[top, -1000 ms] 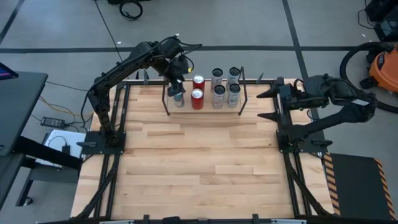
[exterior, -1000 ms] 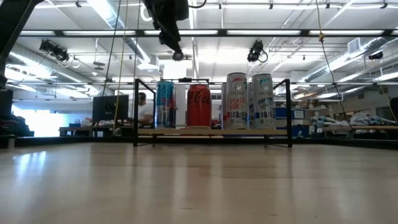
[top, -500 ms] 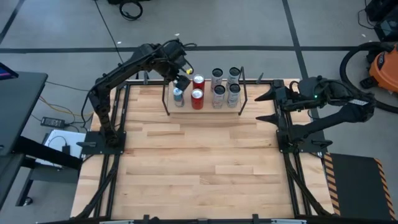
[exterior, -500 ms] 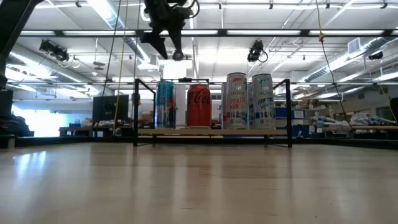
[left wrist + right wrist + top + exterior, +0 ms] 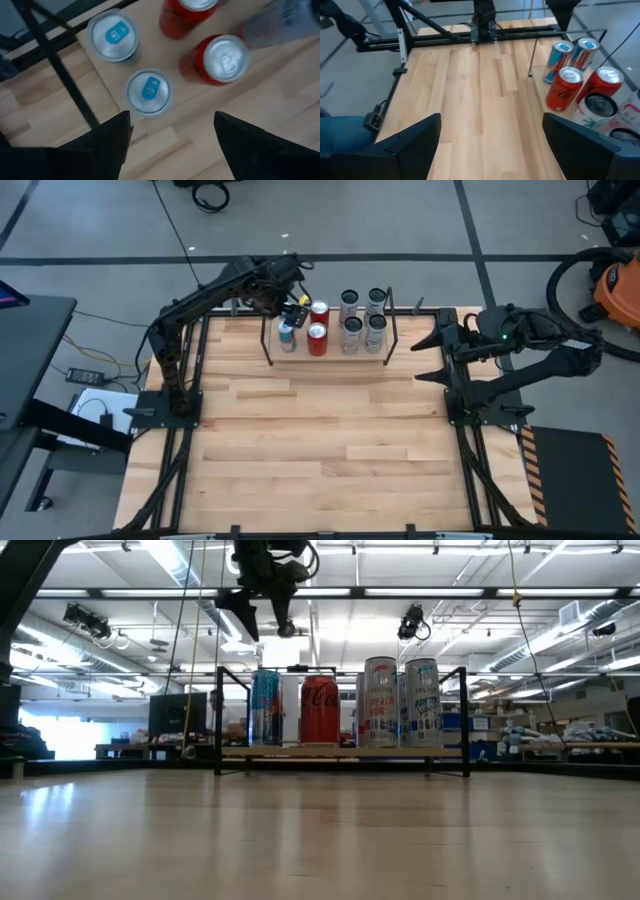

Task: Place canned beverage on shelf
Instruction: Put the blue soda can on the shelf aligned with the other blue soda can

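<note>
The shelf (image 5: 330, 356) stands at the table's far edge, a light-wood platform with black rods (image 5: 218, 720). Several cans stand upright on it: two blue-topped cans (image 5: 148, 90) (image 5: 114, 34) at its left end, two red cans (image 5: 225, 57) (image 5: 317, 337), and white cans (image 5: 362, 330) (image 5: 400, 702) to the right. My left gripper (image 5: 295, 308) (image 5: 172, 120) hovers open above the blue cans, pointing steeply down, with nothing between its fingers (image 5: 240, 610). My right gripper (image 5: 428, 355) (image 5: 492, 120) waits open at the table's right edge.
The wooden tabletop (image 5: 320, 450) in front of the shelf is bare. Black frame rails (image 5: 190, 360) run along the table's left and right sides. In the low view, a workshop with benches lies beyond the shelf.
My left gripper has rolled about its own pointing line above the blue cans, so that in the low view its two fingers now show spread side by side. It has stayed over the shelf's left end. The cans have not moved.
</note>
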Robot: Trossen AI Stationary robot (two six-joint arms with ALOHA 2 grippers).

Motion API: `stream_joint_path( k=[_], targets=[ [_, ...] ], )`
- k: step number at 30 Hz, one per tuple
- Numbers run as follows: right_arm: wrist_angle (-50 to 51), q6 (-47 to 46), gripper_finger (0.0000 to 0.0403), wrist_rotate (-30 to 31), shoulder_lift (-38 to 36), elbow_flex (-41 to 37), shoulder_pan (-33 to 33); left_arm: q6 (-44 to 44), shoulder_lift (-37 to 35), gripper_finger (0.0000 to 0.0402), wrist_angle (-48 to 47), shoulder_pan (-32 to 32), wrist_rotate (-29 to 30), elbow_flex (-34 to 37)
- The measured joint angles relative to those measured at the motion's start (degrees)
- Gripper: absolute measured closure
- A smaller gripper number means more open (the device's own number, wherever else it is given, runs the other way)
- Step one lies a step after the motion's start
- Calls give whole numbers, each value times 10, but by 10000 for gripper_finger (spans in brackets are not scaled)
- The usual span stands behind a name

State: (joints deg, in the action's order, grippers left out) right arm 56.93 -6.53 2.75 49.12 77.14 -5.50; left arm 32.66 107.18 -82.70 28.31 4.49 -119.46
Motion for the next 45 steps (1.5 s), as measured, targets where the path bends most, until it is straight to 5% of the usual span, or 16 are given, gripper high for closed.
stream_joint_path(
  k=[32,39,45],
  targets=[
    [3,-14,45,-31,23,-12,0,-43,40,111,-39,10,-5,33],
    [-2,-14,45,-31,23,-29,0,-76,38,111,44,-3,-8,72],
    [-11,-14,45,-34,23,-36,0,-63,36,111,17,2,-7,62]
  ],
)
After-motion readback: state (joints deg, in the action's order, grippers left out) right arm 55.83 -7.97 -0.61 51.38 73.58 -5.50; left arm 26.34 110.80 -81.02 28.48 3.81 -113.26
